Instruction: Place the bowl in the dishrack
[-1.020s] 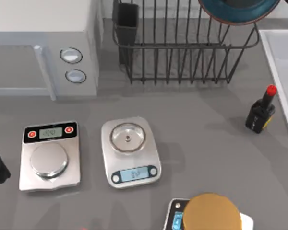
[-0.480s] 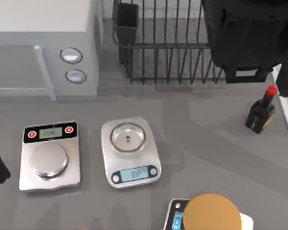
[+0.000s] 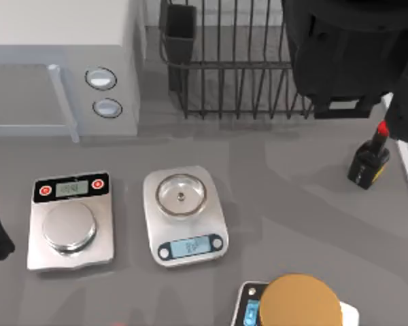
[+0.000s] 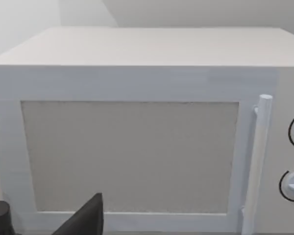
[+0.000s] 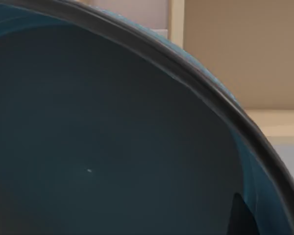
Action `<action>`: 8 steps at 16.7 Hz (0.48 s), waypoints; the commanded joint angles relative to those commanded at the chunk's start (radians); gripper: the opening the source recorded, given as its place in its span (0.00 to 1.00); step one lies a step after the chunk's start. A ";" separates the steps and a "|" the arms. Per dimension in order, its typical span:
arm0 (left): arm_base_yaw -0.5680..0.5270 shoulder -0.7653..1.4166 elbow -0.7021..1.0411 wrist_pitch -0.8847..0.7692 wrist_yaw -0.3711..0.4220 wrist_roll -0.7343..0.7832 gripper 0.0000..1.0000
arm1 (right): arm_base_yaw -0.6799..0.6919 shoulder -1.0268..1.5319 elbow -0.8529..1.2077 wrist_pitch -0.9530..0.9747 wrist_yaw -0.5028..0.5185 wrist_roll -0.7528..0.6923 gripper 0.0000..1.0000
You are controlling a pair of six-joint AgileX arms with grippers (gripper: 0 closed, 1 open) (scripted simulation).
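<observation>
Grey table point(image 3: 285, 197). Far left: white microwave point(image 3: 61, 61). Far centre-right: dishrack point(image 3: 238, 68). Near left: two scales point(image 3: 71, 221) point(image 3: 185, 216) side by side. Right: dark bottle, red cap point(image 3: 369, 161). Near edge: third scale with tan disc point(image 3: 300, 303).

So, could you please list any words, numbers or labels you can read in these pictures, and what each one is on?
Nothing reads clearly.
Left scale's display: digits, too blurred to read.
Middle scale's display: digits, too blurred to read.
Black bottle's yellow label: no legible text.
Microwave knobs: no markings I can make out.
</observation>
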 joint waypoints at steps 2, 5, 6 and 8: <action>0.000 0.000 0.000 0.000 0.000 0.000 1.00 | -0.031 0.056 -0.004 0.055 -0.030 -0.002 0.00; 0.000 0.000 0.000 0.000 0.000 0.000 1.00 | -0.111 0.195 -0.020 0.216 -0.112 -0.005 0.00; 0.000 0.000 0.000 0.000 0.000 0.000 1.00 | -0.145 0.249 -0.029 0.286 -0.145 -0.005 0.00; 0.000 0.000 0.000 0.000 0.000 0.000 1.00 | -0.217 0.358 -0.049 0.433 -0.215 -0.006 0.00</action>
